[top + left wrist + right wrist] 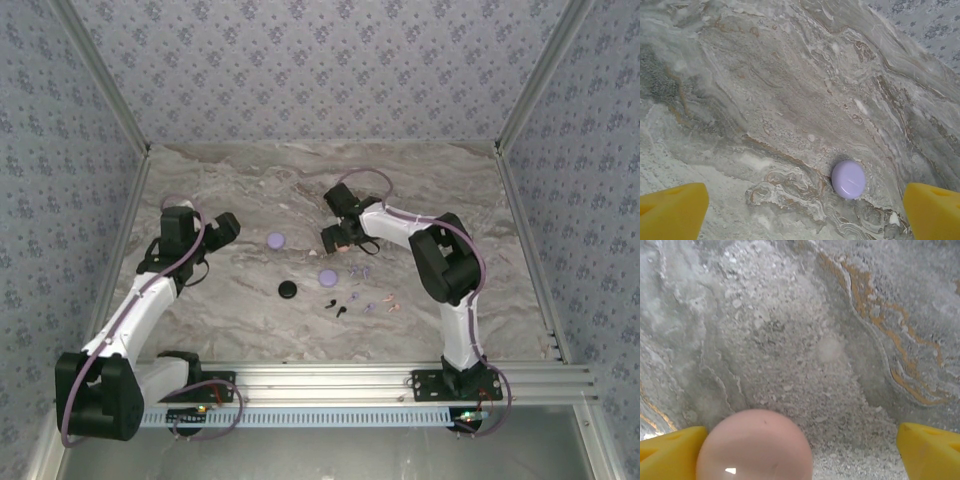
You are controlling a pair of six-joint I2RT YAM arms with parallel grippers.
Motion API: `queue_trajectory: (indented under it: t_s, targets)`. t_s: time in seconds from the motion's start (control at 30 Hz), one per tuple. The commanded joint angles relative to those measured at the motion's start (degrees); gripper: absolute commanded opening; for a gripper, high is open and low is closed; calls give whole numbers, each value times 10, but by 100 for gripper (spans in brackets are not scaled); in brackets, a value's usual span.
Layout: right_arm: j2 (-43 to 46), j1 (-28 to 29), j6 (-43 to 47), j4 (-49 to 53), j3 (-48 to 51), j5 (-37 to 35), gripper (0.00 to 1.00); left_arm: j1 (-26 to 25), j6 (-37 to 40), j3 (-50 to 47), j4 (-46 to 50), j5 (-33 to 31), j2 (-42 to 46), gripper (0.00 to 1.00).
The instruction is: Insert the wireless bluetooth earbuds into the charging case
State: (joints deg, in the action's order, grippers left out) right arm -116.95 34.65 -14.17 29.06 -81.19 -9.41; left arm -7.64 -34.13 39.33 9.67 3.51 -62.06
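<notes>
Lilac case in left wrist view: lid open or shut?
Shut: the lilac case shows one smooth closed dome, no raised lid or earbud wells.

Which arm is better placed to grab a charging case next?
Right. The right claw is open and straddles the pale pink case, which sits between its yellow fingertips, close to one. The left claw is also open, but the lilac case lies ahead of its fingertips, not between them.

You have a grey, marble-veined table top (pixel 790 340), matt and grainy. The pale pink round case (pixel 754 447) is smooth, glossy plastic; the lilac round case (pixel 848 179) looks satin. A ridged metal rail (pixel 330 380) lines the table's near edge.
</notes>
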Motion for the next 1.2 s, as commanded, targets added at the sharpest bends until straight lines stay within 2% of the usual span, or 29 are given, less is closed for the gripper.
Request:
queue_trajectory:
  t_s: [0.0,0.33,0.63,0.8,1.0,1.17]
  targets:
    - [23,3,-15,22,15,14,93,-3,14,26,17,-11,-1,99]
    - [17,-3,-11,9,21,55,79,-3,22,38,30,-18,1,99]
    - [31,-5,3,-1,30,61,60,-3,24,43,32,-13,1,99]
    - [83,-6,34,-34,53,50,58,-3,23,53,28,14,-1,99]
    - [197,-6,119,-109,111,44,57,-3,18,91,20,108,-13,99]
    - [329,3,229,-215,209,59,57,-13,14,146,11,236,-34,97]
